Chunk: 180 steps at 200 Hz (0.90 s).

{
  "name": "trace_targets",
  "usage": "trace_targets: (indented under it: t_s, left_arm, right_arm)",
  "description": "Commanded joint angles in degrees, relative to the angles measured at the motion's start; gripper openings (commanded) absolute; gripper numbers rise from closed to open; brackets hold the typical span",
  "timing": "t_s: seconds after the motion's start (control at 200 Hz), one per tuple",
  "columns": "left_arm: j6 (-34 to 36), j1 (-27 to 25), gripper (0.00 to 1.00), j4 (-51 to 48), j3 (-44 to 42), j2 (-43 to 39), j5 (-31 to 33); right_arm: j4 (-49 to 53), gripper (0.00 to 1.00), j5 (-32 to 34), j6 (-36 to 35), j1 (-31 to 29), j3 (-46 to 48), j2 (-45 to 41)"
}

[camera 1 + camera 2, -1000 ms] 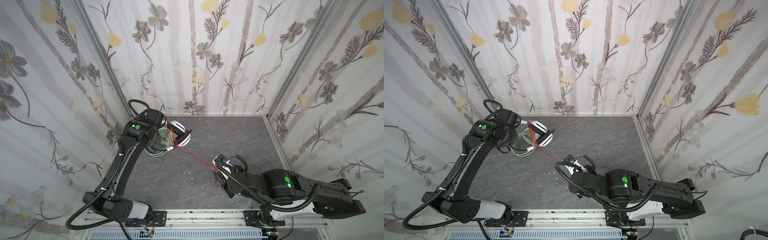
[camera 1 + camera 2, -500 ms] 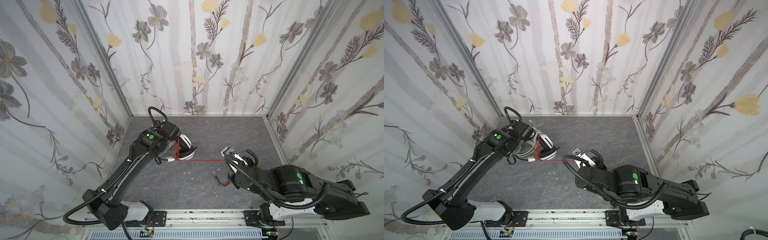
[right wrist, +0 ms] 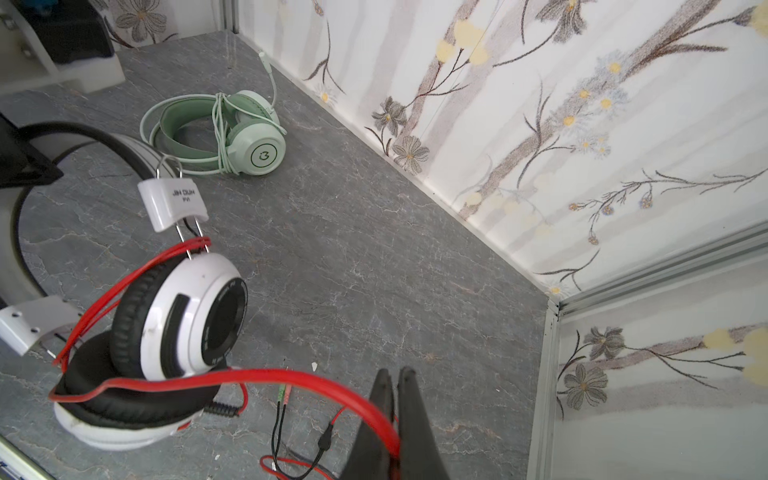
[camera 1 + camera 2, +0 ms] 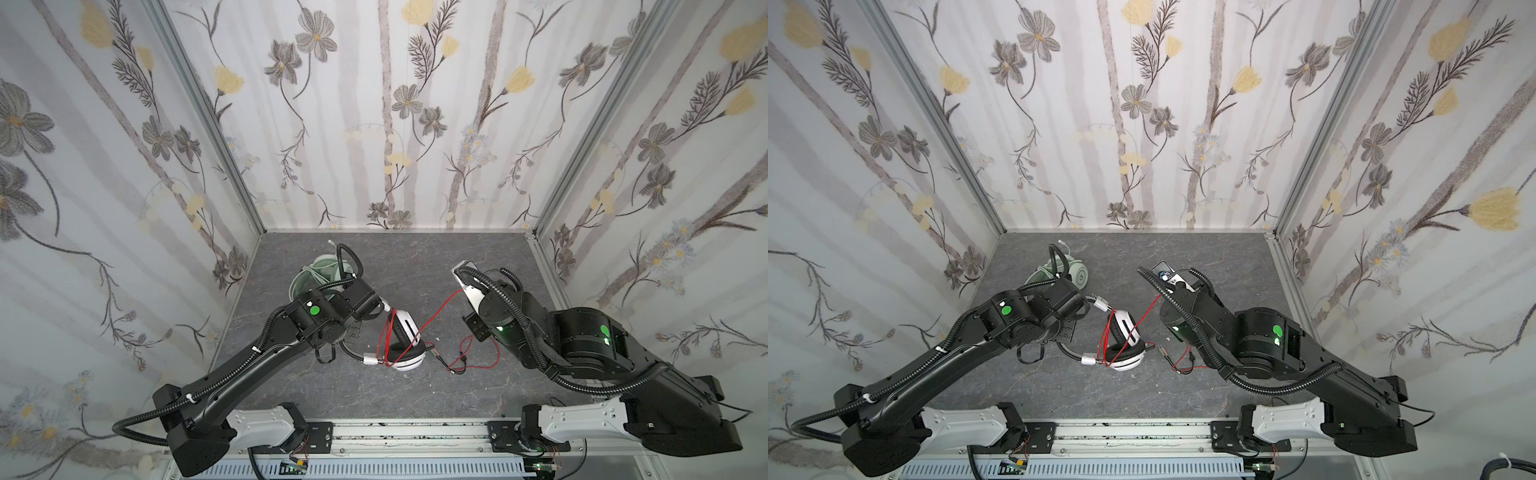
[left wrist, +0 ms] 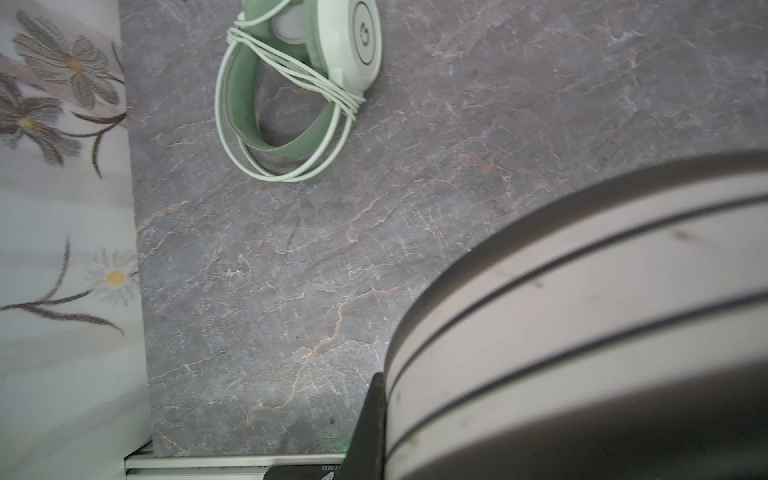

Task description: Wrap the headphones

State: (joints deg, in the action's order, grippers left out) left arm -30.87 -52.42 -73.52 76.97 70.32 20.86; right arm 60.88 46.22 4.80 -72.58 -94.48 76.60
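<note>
The white-and-black headphones (image 4: 405,340) (image 4: 1125,345) (image 3: 183,316) hang just over the floor's middle, with several turns of thin red cable (image 4: 436,311) (image 3: 291,380) round their ear cups. My left gripper (image 4: 357,328) (image 4: 1067,328) is shut on their headband (image 5: 582,311), mostly hidden beneath the wrist. My right gripper (image 4: 467,293) (image 4: 1163,296) (image 3: 395,382) is shut on the red cable, raised to the right of the headset. The cable's plug end (image 4: 457,365) (image 3: 282,390) lies on the floor. The mint green headphones (image 4: 320,270) (image 4: 1073,272) (image 5: 291,83) (image 3: 232,133) rest at the back left, their green cable wound round them.
Flowered walls (image 4: 374,124) close the grey stone floor (image 4: 415,257) on three sides. A metal rail (image 4: 415,432) with both arm bases runs along the front.
The left gripper has carried the white-and-black headphones from beside the green ones towards the middle and front. The right gripper moved back and right with the red cable.
</note>
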Motion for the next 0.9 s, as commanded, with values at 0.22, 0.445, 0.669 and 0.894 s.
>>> trace_targets:
  t_s: [0.22,0.445,0.669,0.894]
  left_arm:
    - [-7.16,-7.05,0.0,4.34,-2.65,0.95,-2.94]
    - [-8.32,-7.78,0.0,4.61,-2.7,1.65,-3.88]
    - [-7.72,-7.75,0.0,5.14,-1.22,3.21,-4.5]
    - [-8.4,-9.74,0.0,7.38,0.42,2.98,-5.06]
  right_arm:
    - [-8.37,0.0,-5.01,-8.16,5.43,-4.34,5.43]
    - [-9.88,0.0,-10.5,-10.28,7.89,-8.12,7.48]
    - [-12.5,0.01,-22.48,-11.36,7.87,-8.15,8.36]
    - [-15.04,0.0,-31.44,-8.54,17.62,-3.66,8.65]
